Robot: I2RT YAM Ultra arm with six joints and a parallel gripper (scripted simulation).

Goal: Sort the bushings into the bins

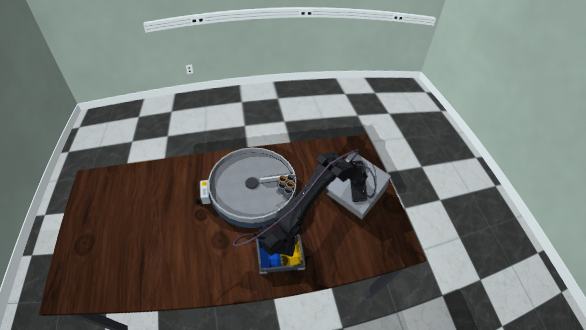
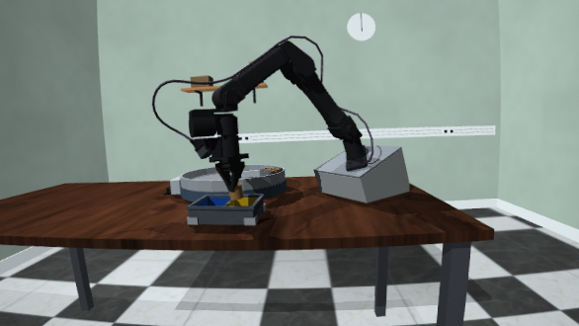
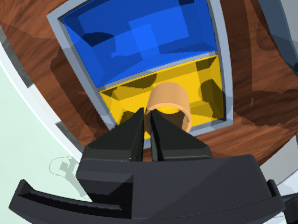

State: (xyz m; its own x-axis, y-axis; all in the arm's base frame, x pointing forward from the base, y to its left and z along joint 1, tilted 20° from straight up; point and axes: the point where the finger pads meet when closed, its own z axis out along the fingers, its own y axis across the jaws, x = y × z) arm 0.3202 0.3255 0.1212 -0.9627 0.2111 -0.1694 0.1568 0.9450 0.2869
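Note:
My gripper [image 3: 147, 113] is shut on a bronze bushing [image 3: 169, 104] and holds it low over the yellow bin. The blue bin [image 3: 143, 30] adjoins the yellow one in a single grey tray [image 2: 225, 207]. In the side view the bushing [image 2: 236, 192] hangs at the fingertips [image 2: 232, 185], just above the tray's rim. The grey turntable [image 1: 251, 185] stands behind the tray. Several bushings, bronze and steel, [image 1: 286, 183] sit in a cluster at its right edge.
The arm's grey base block [image 1: 358, 189] stands at the table's right. A small white box [image 1: 204, 189] sits against the turntable's left side. The tray [image 1: 281, 256] lies near the table's front edge.

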